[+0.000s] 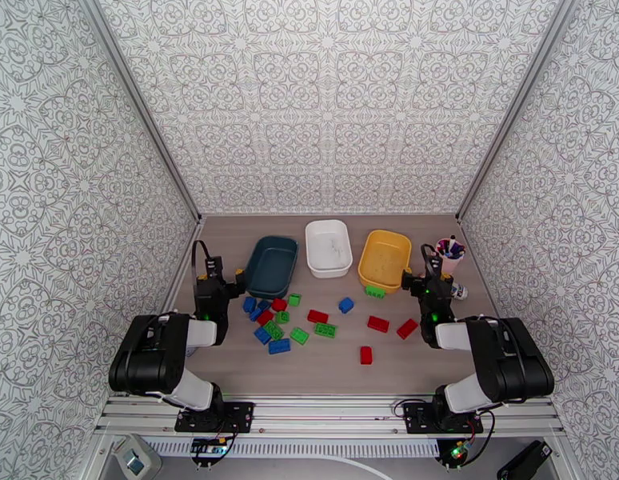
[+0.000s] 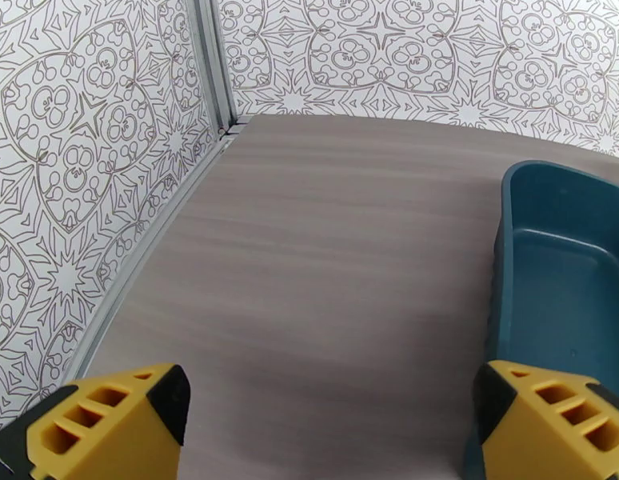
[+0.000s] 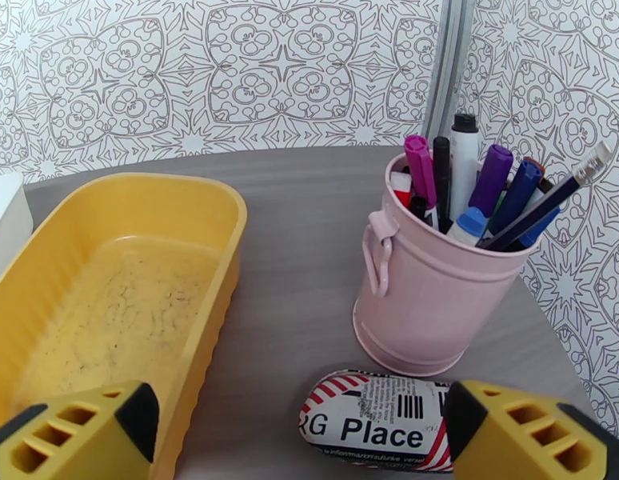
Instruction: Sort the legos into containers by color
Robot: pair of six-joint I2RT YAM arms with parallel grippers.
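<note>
Poised with left gripper (image 2: pixel 332 394) and right gripper (image 3: pixel 300 410) fingers spread empty, small red, green and blue studded plastic bricks (image 1: pixel 317 316) loose between them, shallow teal, white and yellow plastic tubs (image 1: pixel 328 246) just ahead for sorting.

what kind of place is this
Probably a robot test booth, not a home: patterned panels box in a table, two arms are bolted to its near rail, and legos and tubs are laid out.
</note>
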